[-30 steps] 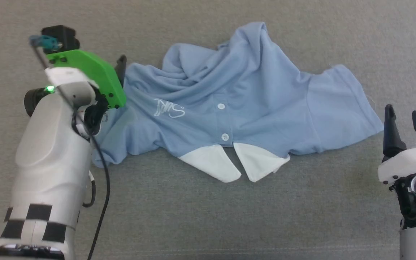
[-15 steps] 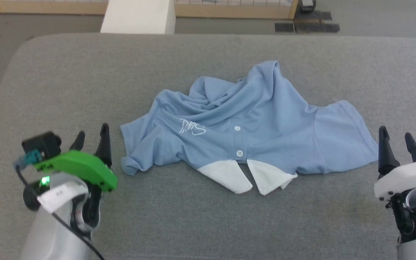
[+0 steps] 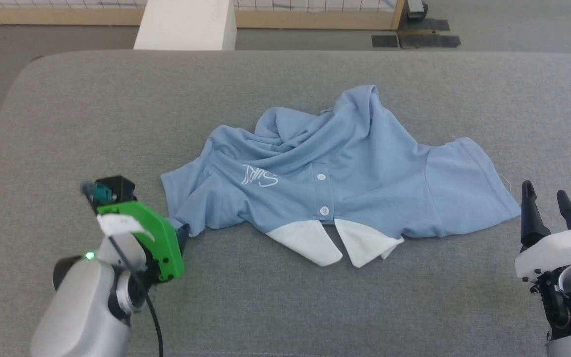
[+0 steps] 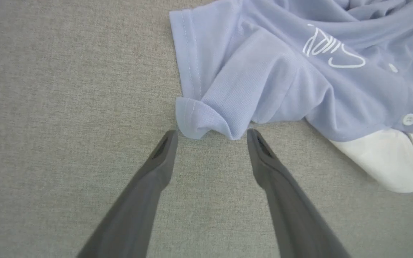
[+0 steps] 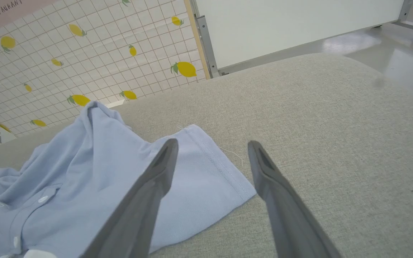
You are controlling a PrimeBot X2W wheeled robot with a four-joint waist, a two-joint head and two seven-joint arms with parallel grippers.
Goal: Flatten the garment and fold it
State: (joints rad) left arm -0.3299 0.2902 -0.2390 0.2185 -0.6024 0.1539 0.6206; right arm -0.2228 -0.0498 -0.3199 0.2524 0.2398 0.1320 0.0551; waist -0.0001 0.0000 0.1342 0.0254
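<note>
The garment, a light blue polo shirt, lies crumpled on the grey padded surface, white collar toward me and body bunched up behind. My left gripper sits at the rolled hem of the shirt's left sleeve. In the left wrist view this gripper is open, its tips on either side of the sleeve's curled corner, holding nothing. My right gripper stands open just right of the other sleeve. In the right wrist view its fingers hover above that sleeve.
The padded surface ends at a far edge with a rounded left corner. Beyond it are floor, a white block and a wood-framed tiled partition. The right wrist view shows a lemon-patterned wall and a white panel.
The head camera has pulled back, so the whole picture shifted. My left gripper has turned and come in to the curled left sleeve hem. The garment and right gripper stay put.
</note>
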